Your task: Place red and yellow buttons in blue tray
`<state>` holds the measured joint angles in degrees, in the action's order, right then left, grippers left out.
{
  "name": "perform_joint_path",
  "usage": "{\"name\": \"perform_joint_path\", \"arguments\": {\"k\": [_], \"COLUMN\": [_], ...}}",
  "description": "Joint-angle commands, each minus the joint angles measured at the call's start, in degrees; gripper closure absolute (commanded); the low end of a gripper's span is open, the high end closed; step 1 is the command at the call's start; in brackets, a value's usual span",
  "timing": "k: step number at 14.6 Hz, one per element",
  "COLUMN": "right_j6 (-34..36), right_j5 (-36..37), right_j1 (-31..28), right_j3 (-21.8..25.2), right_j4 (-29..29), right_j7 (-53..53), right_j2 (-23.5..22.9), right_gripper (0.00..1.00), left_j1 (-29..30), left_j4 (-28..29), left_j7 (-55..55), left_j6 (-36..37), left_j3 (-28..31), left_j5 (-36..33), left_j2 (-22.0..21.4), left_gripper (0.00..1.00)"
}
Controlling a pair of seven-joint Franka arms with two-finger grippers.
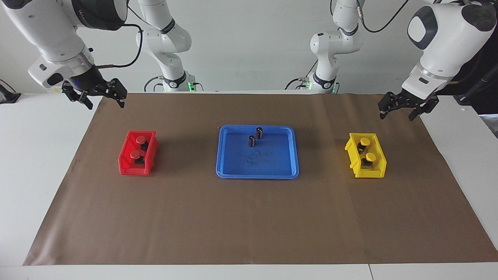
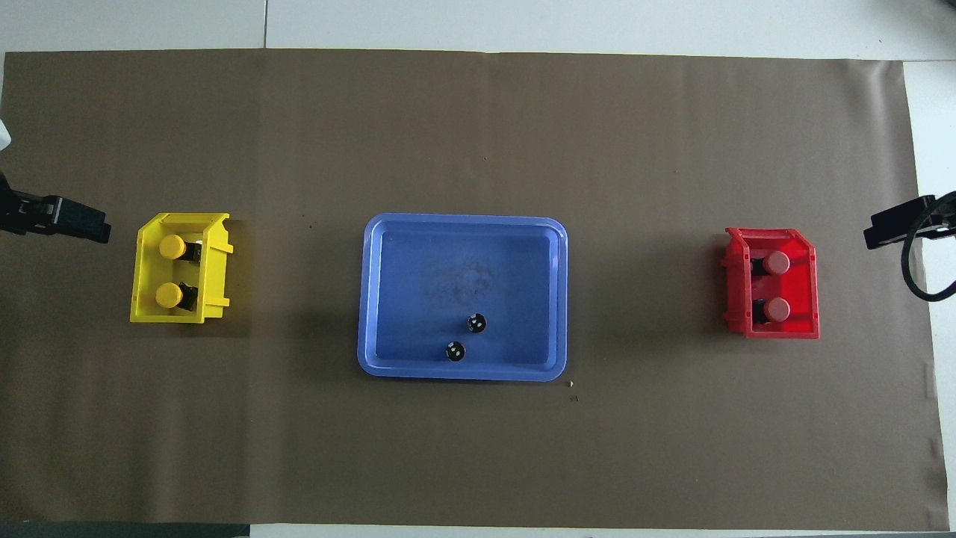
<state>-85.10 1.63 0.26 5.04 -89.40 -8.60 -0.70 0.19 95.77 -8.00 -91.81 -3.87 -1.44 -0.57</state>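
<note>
Two red buttons (image 1: 140,139) (image 1: 135,154) sit in a small red bin (image 1: 134,170) toward the right arm's end of the table. Two yellow buttons (image 1: 364,141) (image 1: 370,156) sit in a small yellow bin (image 1: 369,173) toward the left arm's end. The blue tray (image 1: 268,163) lies between the bins in the middle of the mat. My left gripper (image 1: 406,111) hangs open and empty over the mat's edge by the yellow bin. My right gripper (image 1: 102,100) hangs open and empty over the mat's edge by the red bin. Both arms wait.
Two dark brown cylinders with white-spotted black tops (image 1: 259,132) (image 1: 252,140) stand in the blue tray at its end nearer to the robots. A brown mat (image 1: 249,221) covers the white table. The bins also show in the overhead view: yellow (image 2: 142,306), red (image 2: 810,299).
</note>
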Motion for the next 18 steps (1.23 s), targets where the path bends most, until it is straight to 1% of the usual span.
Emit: {"name": "perform_joint_path", "arguments": {"k": [1, 10, 12, 14, 15, 16, 17, 18], "right_j6": [0.5, 0.4, 0.3, -1.0, -2.9, -4.2, -7.1, -10.5], "right_j5": [0.8, 0.9, 0.8, 0.3, -0.1, -0.3, -0.7, -0.7], "right_j1": [0.1, 0.5, 0.6, -0.3, -1.4, -2.2, -2.4, -2.4], "right_j3": [0.1, 0.1, 0.0, 0.0, 0.1, 0.1, 0.1, 0.1], "right_j4": [-0.1, -0.3, -1.3, -2.0, -2.6, -4.5, -6.6, -10.3], "right_j7": [0.9, 1.0, 0.8, -1.4, -4.1, -5.0, -5.1, -5.1], "right_j2": [0.3, 0.4, 1.0, 1.1, 1.2, 1.8, 2.7, 3.8], "right_gripper": [0.0, 0.0, 0.0, 0.0, 0.0, 0.05, 0.09, 0.15], "left_j1": [-1.8, -1.4, -1.2, -1.0, -1.0, -1.0, -1.0, -1.1], "left_j4": [-0.2, -0.1, -0.1, -0.1, -0.1, -0.1, -0.1, -0.1], "left_j7": [-0.2, -0.4, -0.4, -0.4, -0.4, -0.4, -0.4, -0.4], "left_j6": [2.5, 1.8, 2.3, 2.3, 2.3, 2.3, 2.3, 2.3], "left_j3": [-0.2, 0.0, 0.0, 0.2, 0.3, 0.3, 0.3, 0.3], "left_j5": [-1.2, -1.2, -1.2, -1.2, -1.2, -1.2, -1.2, -1.2], "left_j2": [-1.9, -2.2, -2.2, -2.2, -2.2, -2.2, -2.2, -2.2], "left_gripper": [0.0, 0.0, 0.0, 0.0, 0.0, 0.0, 0.0, 0.0]}}
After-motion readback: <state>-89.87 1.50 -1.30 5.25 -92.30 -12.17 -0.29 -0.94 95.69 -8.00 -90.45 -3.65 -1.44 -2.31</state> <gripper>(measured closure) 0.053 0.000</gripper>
